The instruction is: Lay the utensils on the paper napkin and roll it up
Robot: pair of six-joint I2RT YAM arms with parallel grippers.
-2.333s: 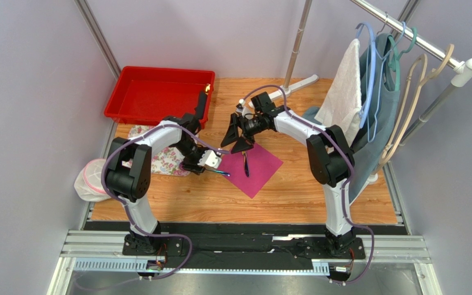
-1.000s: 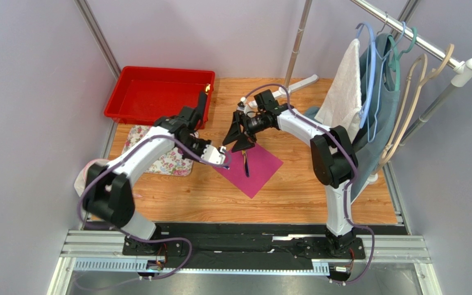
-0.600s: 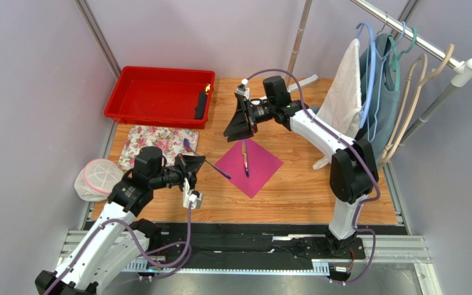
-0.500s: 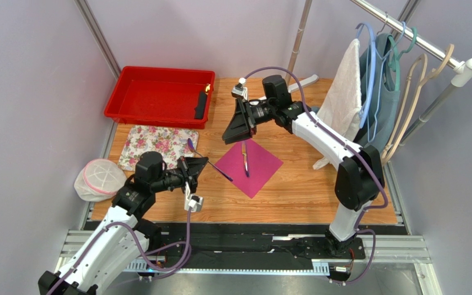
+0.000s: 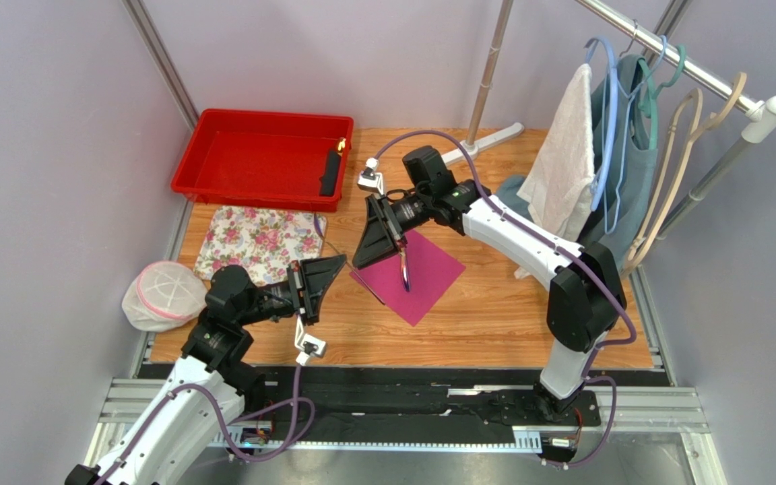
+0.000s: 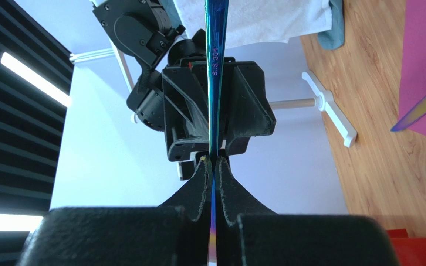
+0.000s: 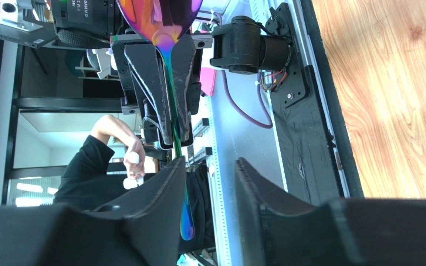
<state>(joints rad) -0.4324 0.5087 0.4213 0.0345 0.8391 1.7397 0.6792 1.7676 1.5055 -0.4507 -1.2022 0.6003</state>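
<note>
The magenta paper napkin (image 5: 433, 271) lies on the wooden table with one dark utensil (image 5: 403, 271) on it, also seen as a utensil tip (image 6: 421, 108) in the left wrist view. My left gripper (image 5: 321, 275) hovers left of the napkin, shut on an iridescent spoon (image 6: 216, 55). The spoon's bowl (image 7: 159, 16) shows in the right wrist view. My right gripper (image 5: 374, 240) faces the left one tip to tip. Its jaws stand apart around the spoon's handle end (image 7: 186, 221), which lies against one finger (image 7: 159, 188).
A red tray (image 5: 215, 167) with a small black object (image 5: 331, 174) sits at the back left. A floral cloth (image 5: 260, 243) and a white mesh item (image 5: 164, 293) lie to the left. A clothes rack (image 5: 665, 61) with hangers and a towel stands on the right.
My left arm rose, carrying the spoon up off the table. My right gripper came left toward it, and its jaws narrowed around the handle.
</note>
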